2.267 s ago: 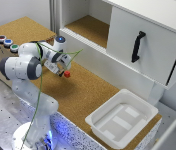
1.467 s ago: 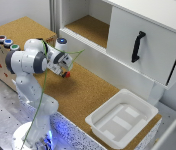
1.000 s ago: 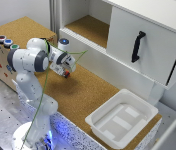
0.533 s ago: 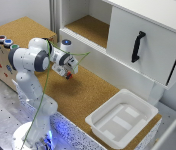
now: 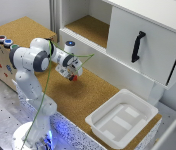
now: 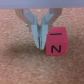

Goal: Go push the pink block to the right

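Note:
The pink block is a small reddish-pink cube with a black "N" on its face. It rests on the cork surface. My gripper is shut and empty, and its closed fingertips stand right against the block's side. In the exterior view the gripper hangs low over the cork board in front of the cabinet. The block shows only as a small red spot at the fingertips.
A white plastic bin stands at the exterior view's lower right. A white cabinet with a black handle and an open shelf lies behind. A box with round coloured buttons is at the left. A green cable hangs off the arm.
The arm has stretched out and carried the shut gripper toward the exterior view's right, along the cork board. The red spot has stayed at the fingertips.

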Motion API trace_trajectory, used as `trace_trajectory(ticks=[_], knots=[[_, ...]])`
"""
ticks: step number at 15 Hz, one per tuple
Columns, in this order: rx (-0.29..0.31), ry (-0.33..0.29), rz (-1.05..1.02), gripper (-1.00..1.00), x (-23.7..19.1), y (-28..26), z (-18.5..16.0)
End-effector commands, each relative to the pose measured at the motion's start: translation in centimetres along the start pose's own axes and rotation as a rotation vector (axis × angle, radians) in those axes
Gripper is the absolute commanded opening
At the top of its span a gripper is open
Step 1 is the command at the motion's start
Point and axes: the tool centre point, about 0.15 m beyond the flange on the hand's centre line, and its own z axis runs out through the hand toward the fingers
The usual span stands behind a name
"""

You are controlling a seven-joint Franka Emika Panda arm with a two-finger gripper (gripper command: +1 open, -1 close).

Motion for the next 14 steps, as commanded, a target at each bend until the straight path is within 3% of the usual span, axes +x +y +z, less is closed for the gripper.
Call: trace_trajectory(ticks=[1, 11, 14], knots=[[-0.125, -0.026, 0.052, -1.00, 0.7, 3.8, -1.6], [-0.182, -0.046, 0.123, -1.00, 1.9, 9.8, -0.7], [-0.132, -0.009, 0.098, -1.00, 1.6, 8.9, -1.8]])
